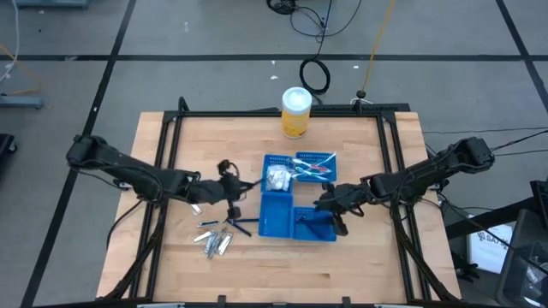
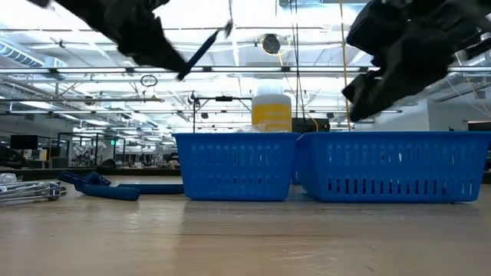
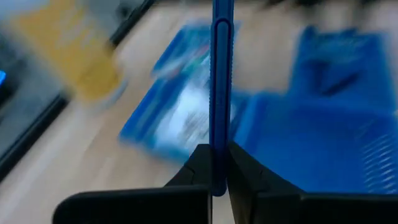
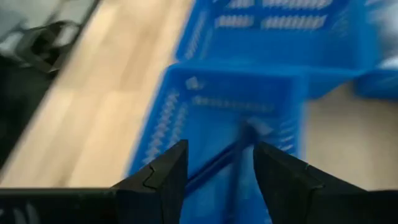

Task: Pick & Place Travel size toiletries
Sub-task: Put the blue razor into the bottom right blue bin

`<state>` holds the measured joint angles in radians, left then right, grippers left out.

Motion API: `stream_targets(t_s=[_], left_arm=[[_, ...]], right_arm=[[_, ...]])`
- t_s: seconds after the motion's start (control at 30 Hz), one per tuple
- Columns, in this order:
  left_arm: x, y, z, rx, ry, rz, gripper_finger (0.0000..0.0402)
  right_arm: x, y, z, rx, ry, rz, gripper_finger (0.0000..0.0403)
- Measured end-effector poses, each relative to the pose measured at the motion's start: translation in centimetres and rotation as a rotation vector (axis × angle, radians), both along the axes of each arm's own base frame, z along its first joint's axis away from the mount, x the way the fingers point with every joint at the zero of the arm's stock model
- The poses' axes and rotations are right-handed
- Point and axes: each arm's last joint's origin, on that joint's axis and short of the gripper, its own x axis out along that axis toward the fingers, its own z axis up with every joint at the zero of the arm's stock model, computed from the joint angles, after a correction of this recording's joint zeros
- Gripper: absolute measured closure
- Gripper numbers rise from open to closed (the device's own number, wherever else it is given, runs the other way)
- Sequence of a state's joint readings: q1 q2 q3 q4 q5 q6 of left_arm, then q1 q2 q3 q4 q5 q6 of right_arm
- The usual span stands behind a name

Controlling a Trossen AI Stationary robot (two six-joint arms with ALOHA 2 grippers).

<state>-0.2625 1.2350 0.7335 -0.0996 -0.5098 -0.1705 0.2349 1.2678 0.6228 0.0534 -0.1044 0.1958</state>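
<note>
My left gripper point(image 1: 231, 185) hovers left of the blue mesh trays point(image 1: 267, 224), shut on a thin dark blue stick point(image 3: 221, 74). In the low view the stick point(image 2: 201, 50) shows high above the table. My right gripper point(image 1: 329, 204) is open above the near right tray point(image 4: 186, 106), where a dark blue razor-like stick point(image 4: 219, 163) lies on the floor between and below the fingers. White packets point(image 1: 276, 177) fill the far left tray and toothbrushes point(image 1: 315, 165) the far right one. Silvery tubes point(image 1: 216, 243) and blue sticks point(image 1: 237, 224) lie flat on the wood. My left gripper pinches the dark blue stick between its two fingers at one end point(image 3: 217, 140). The rest of the stick runs straight out ahead of the fingers. It is lifted clear of the table and slants up toward a pale tip point(image 2: 229, 29).
A tall yellow canister with a white lid point(image 1: 295, 113) stands at the far edge behind the trays. A black frame point(image 1: 171, 137) borders the table on the left, right and far sides. Bare wood point(image 1: 282, 274) lies along the near edge.
</note>
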Motion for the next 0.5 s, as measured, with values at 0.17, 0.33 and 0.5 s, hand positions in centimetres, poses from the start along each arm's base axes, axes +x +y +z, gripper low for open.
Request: stream_targets(t_s=[0.17,0.33,0.5], left_arm=[[1.2,0.6,-1.2,0.020,-0.267,-0.163,0.0395],[2.5,1.6,-1.9,0.037,-0.404,-0.236,0.0391],[4.1,2.7,-3.4,0.030,-0.427,-0.300,0.0392]], right_arm=[[1.1,-1.2,1.1,-0.149,-0.177,-0.158,0.0234],[2.1,-2.0,3.1,-0.189,-0.411,-0.222,0.0234],[3.2,-2.5,3.9,-0.211,-0.573,-0.238,0.0234]])
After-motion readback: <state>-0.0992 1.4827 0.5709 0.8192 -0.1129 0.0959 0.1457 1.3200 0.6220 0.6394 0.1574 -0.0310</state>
